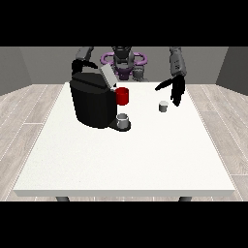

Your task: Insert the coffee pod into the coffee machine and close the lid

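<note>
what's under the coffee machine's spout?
A grey cup stands on the coffee machine base, under the spout. Whether it holds anything cannot be seen. The machine's red pod holder is just above the cup.

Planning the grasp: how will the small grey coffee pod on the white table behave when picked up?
The small grey coffee pod looks short and squat, so it probably stands stably rather than tipping. Being tiny beside the hand at the view's right, it is likely light and could slide on the white table if nudged.

We see a white table, a coffee machine with a red pod holder on it, a grey cup nearby, wood floor around.
</note>
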